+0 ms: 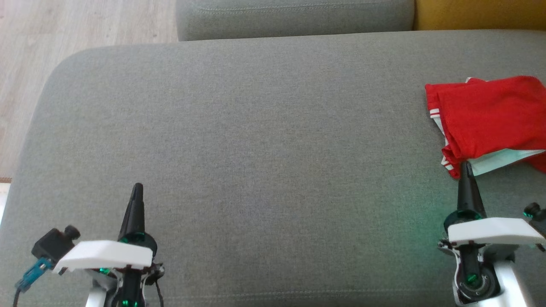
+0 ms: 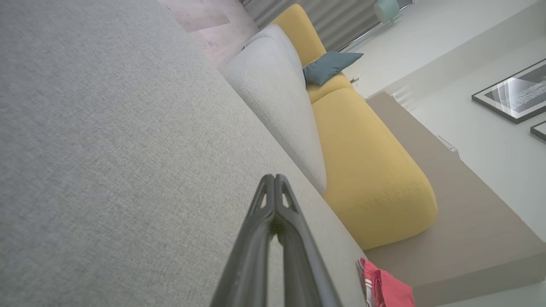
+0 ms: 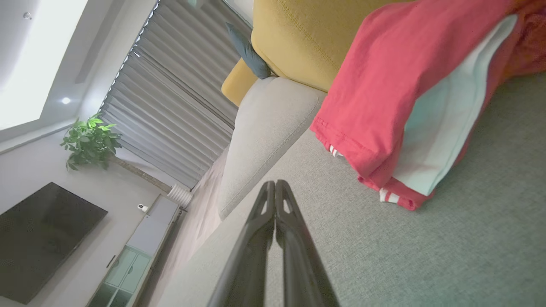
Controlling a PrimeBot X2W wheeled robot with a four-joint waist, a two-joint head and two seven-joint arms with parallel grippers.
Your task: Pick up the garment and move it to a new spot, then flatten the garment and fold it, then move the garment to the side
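Garment (image 1: 490, 123), red with white stripes and a pale lining, is seen folded at the right side of the grey sofa seat (image 1: 256, 128), near the yellow cushion (image 1: 477, 13). The right gripper (image 1: 468, 167) is held just beside the near hem, its fingers pressed together with nothing pinched between them. The left gripper (image 1: 137, 189) is likewise pressed together and empty, and is held over bare seat, well apart from the garment.

Garment (image 1: 490, 117) on seat (image 1: 264, 140), far right; right gripper (image 1: 468, 167) just before its near edge; left gripper (image 1: 137, 188) over seat's near left; backrest (image 1: 294, 19) behind seat; floor (image 1: 76, 25) left.
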